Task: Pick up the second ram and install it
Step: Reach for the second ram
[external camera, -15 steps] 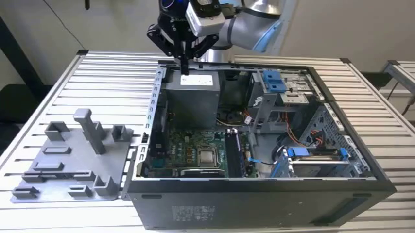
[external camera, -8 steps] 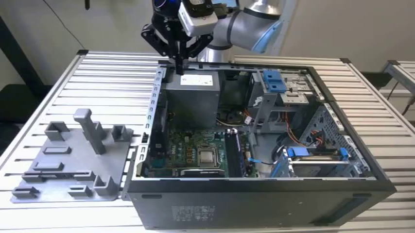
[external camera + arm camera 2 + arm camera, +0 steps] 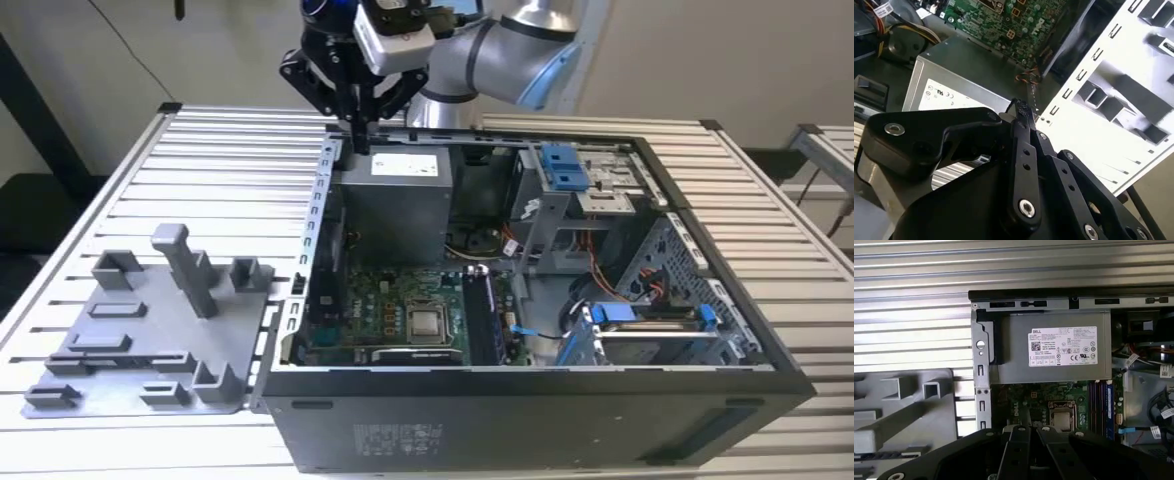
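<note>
My black gripper (image 3: 360, 143) hangs over the back corner of the open computer case (image 3: 534, 420) on the exterior view's left, just above the grey power supply (image 3: 400, 195). Its fingers are pressed together, as both wrist views show (image 3: 1022, 106) (image 3: 1026, 430), and nothing shows between them. In the first wrist view a thin dark stick (image 3: 881, 456), apparently the second ram, lies flat on the grey fixture plate (image 3: 914, 440) outside the case, well away from the gripper. Beside the processor socket (image 3: 424, 322), a bluish stick (image 3: 1109, 407) stands in a motherboard slot.
The fixture plate (image 3: 147, 350) with a tall post (image 3: 187, 265) and blocks lies on the slatted table (image 3: 214, 160) at the exterior view's left. Drive cages with blue clips (image 3: 647, 320), cables and the case wall (image 3: 320, 220) crowd the case.
</note>
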Motion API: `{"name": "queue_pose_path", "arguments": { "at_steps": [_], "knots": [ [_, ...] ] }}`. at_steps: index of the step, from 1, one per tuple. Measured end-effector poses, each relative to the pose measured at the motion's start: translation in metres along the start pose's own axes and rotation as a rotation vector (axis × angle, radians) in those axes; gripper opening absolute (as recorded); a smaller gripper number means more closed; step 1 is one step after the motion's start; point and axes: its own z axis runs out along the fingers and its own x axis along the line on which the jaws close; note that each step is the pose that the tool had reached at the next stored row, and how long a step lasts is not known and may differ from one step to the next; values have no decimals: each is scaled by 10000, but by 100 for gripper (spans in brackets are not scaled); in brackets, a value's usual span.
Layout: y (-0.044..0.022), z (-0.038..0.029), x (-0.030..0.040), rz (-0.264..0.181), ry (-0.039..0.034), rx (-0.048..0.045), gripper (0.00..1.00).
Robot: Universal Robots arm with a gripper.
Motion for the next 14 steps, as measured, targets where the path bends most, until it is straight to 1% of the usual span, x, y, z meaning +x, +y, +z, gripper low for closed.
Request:
{"name": "queue_pose_path", "arguments": {
  "at_steps": [6, 14],
  "knots": [
    [-5, -1, 80, -7, 0, -1, 11],
    [-6, -2, 82, -7, 0, 0, 11]
  ]
}}
